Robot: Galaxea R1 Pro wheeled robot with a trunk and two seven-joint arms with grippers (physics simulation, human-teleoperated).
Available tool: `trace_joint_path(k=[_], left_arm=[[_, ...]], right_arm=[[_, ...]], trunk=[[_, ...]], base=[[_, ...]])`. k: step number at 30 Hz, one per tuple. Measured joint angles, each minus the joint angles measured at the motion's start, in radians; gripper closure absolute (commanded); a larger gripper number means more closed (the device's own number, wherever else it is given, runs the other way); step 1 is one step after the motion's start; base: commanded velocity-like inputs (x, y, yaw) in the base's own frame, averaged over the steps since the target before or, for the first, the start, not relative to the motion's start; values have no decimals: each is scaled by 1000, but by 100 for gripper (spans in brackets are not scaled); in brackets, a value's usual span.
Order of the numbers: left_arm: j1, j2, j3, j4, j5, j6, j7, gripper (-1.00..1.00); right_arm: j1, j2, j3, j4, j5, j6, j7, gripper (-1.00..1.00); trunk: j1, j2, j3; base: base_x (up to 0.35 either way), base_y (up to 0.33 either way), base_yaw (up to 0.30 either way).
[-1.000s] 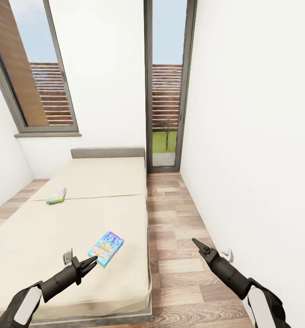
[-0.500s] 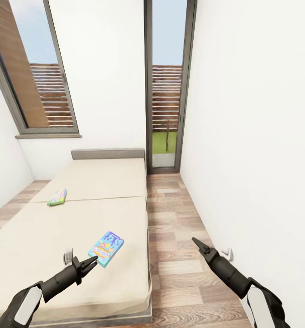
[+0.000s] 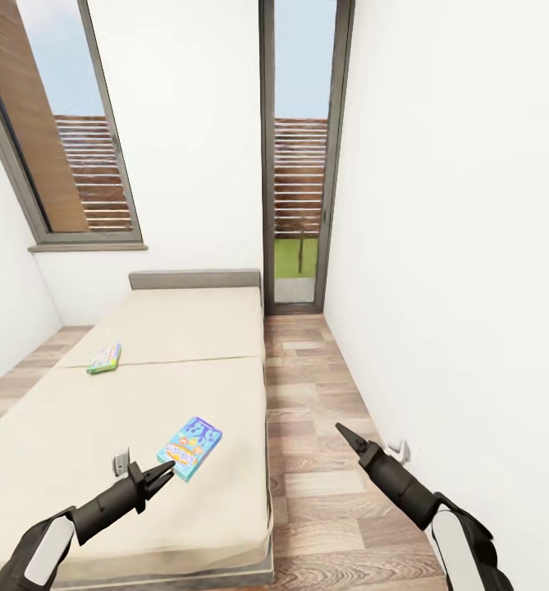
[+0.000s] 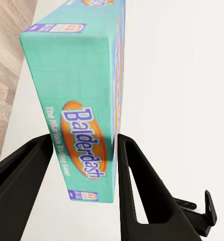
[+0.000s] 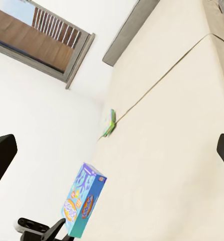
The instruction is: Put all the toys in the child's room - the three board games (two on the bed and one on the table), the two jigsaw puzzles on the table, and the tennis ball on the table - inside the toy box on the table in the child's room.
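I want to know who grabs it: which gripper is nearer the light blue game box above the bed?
Left. The left gripper is closed on the light blue game box, fingers gripping its end. The right gripper is over the floor beside the bed, well apart.

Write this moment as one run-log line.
left hand: closed, holding blue game box | right hand: over floor | green-edged box: on bed

One board game (image 3: 189,447) on bed (image 3: 176,328), another held above it in left gripper
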Motion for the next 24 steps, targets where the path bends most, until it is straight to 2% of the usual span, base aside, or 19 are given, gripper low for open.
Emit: trace_joint_path(k=[11,17,24], left_arm=[[0,-1,1,-2,-1,-1,1,100],[0,-1,-3,-3,-1,-1,2,100],[0,-1,-5,-3,-1,-1,2,100]], right_arm=[[-5,-6,-6,2,-4,-1,14,-100],[-5,-6,1,-4,-5,-48,12,-100],[-2,-8,0,-4,-6,-60,15,-100]], trunk=[[-42,77,35],[-65,119,53],[-92,168,75]], base=[[0,0,0],[0,0,0],[0,0,0]])
